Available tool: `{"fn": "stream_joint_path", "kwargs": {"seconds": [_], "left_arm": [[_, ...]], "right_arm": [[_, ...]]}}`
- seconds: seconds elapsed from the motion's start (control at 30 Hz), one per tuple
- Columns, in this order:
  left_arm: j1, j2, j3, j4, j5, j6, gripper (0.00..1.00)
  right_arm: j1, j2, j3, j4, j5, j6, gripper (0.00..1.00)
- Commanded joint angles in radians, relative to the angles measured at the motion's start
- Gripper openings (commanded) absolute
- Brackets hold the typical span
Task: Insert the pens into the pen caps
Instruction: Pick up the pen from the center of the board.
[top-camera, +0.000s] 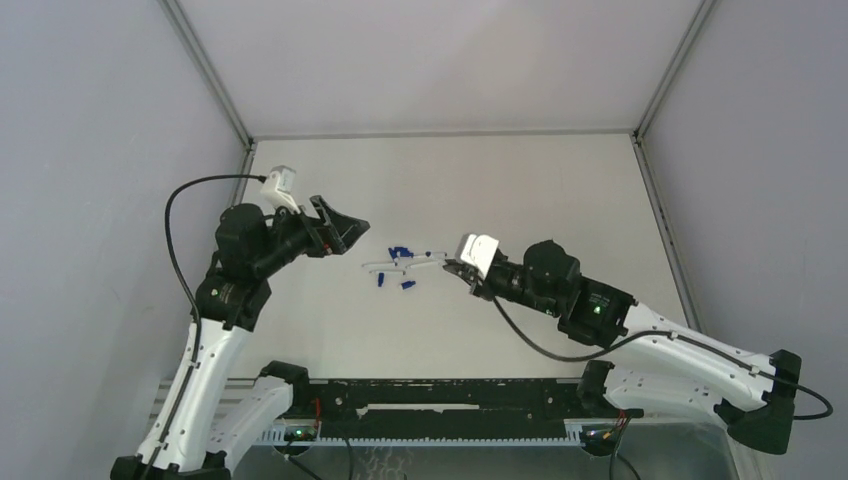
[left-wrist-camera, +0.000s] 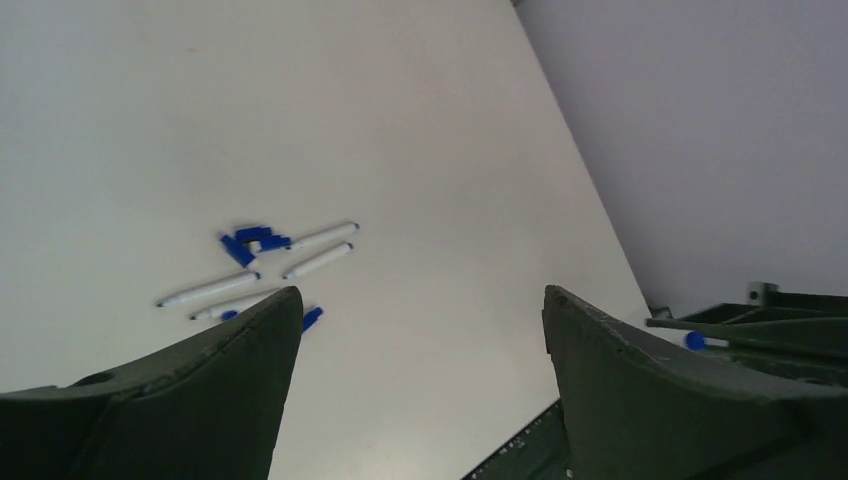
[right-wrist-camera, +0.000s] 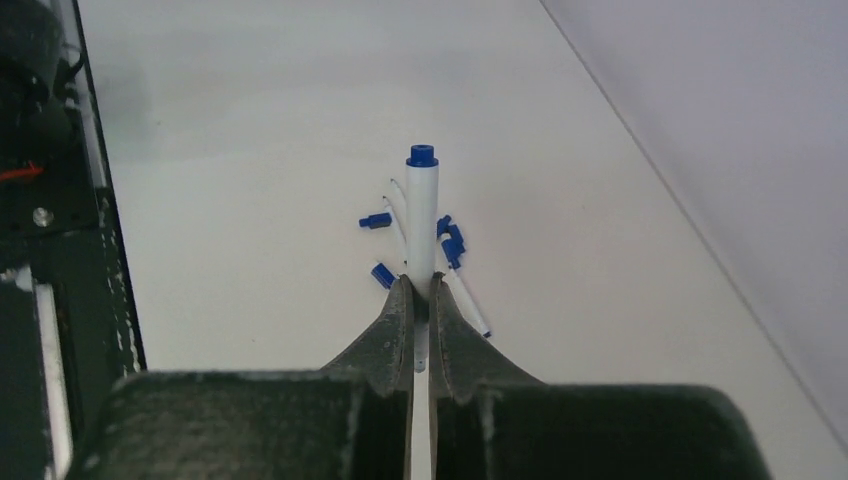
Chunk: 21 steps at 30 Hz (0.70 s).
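Observation:
My right gripper (right-wrist-camera: 421, 285) is shut on a white pen (right-wrist-camera: 422, 215), which sticks out ahead of the jaws with a blue end (right-wrist-camera: 421, 155). That pen hangs over the pile in mid table. Below it lie several loose pens (right-wrist-camera: 468, 300) and dark blue pen caps (right-wrist-camera: 376, 221) (right-wrist-camera: 382, 275) (right-wrist-camera: 450, 235). From above, the pens (top-camera: 375, 266) and caps (top-camera: 400, 250) sit between both grippers. My left gripper (top-camera: 345, 228) (left-wrist-camera: 420, 295) is open and empty, raised to the left of the pile. Its view shows pens (left-wrist-camera: 210, 288) (left-wrist-camera: 318, 260) and a cap cluster (left-wrist-camera: 250, 240).
A black rail (top-camera: 440, 395) runs along the table's near edge between the arm bases. Grey walls (top-camera: 760, 150) enclose the white table (top-camera: 540, 190) on the left, right and back.

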Motion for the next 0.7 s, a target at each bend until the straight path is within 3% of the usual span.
{"fn": "stream_joint_path", "kwargs": {"seconds": [0.0, 0.13, 0.33, 0.5, 0.67], "left_arm": [[-0.114, 0.009, 0.087, 0.024, 0.021, -0.021, 0.93], [-0.241, 0.036, 0.1, 0.033, 0.005, -0.023, 0.92], [-0.347, 0.062, 0.13, 0.045, 0.031, -0.005, 0.9], [-0.409, 0.078, 0.167, 0.04, 0.042, 0.017, 0.87], [-0.488, 0.114, 0.193, 0.04, 0.082, 0.052, 0.78]], "right_arm": [[0.098, -0.062, -0.032, 0.053, 0.089, -0.337, 0.0], [0.168, -0.09, -0.064, 0.043, 0.159, -0.609, 0.0], [0.266, -0.104, -0.085, -0.01, 0.311, -0.913, 0.0], [0.294, -0.121, -0.095, -0.039, 0.356, -1.082, 0.0], [0.31, -0.123, -0.105, -0.039, 0.418, -1.212, 0.0]]}}
